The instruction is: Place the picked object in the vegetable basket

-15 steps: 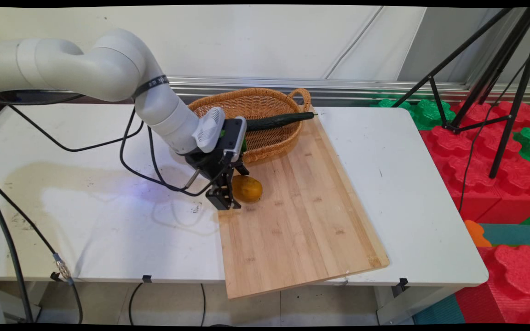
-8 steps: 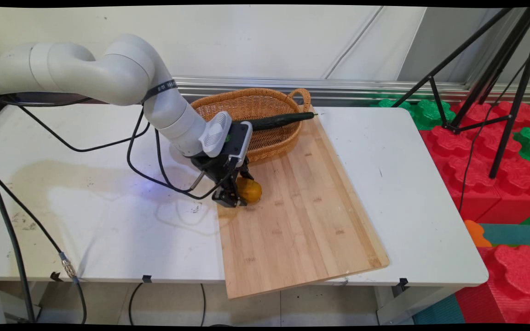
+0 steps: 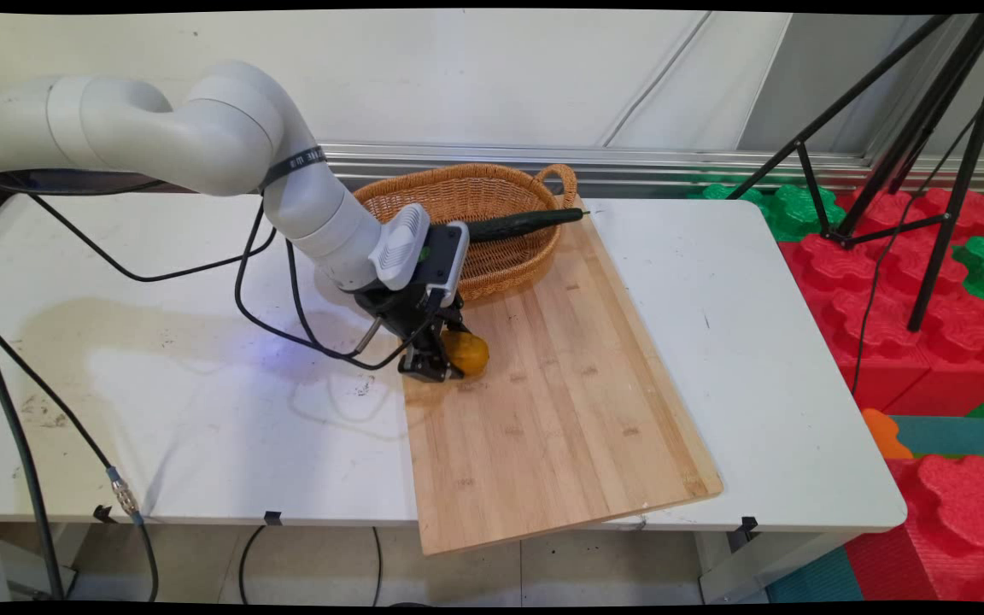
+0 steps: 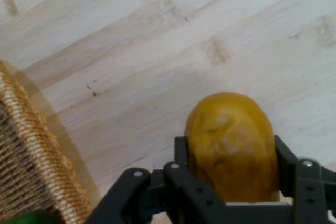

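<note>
Clamping a yellow-orange fruit (image 4: 231, 148) from both sides, the gripper (image 3: 445, 359) sits low over the left part of the bamboo cutting board (image 3: 543, 401) on the desk (image 3: 757, 342), just in front of the wicker basket (image 3: 475, 196) where a cucumber (image 3: 518, 225) lies across the rim. From where I stand the risk looks like a slip: the fruit is round and smooth and seems held only near its back end, so it could squirt out and roll across the board, or bruise if squeezed harder. No label shows on the fruit, and the lettering on the arm's black band is too small to read.
</note>
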You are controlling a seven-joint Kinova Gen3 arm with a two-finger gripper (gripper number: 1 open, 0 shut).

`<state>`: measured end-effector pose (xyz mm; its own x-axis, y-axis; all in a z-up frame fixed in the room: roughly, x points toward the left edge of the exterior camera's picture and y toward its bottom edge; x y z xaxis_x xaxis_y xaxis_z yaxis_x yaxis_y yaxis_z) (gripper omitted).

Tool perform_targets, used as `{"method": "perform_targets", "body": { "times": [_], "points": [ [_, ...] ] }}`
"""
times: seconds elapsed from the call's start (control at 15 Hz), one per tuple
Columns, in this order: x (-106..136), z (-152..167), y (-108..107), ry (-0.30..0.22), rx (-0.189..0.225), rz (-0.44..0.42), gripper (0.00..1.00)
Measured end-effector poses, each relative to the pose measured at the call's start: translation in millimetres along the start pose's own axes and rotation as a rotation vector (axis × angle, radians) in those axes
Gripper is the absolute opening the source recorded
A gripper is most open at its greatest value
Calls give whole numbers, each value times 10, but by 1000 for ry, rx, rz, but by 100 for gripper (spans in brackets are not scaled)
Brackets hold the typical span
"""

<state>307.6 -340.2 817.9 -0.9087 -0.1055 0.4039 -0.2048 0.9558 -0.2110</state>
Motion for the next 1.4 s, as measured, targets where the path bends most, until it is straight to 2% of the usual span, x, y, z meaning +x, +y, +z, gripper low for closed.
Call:
{"method": "perform_targets", "body": {
  "times": [0.4, 0.87, 1.27, 1.4],
  "points": [
    [29, -365, 71, 69, 7, -92, 0],
    [-94, -825, 11, 144, 28, -213, 0],
    [-352, -1233, -151, 209, 81, -327, 0],
    [-449, -1347, -244, 234, 113, -381, 0]
  ]
}}
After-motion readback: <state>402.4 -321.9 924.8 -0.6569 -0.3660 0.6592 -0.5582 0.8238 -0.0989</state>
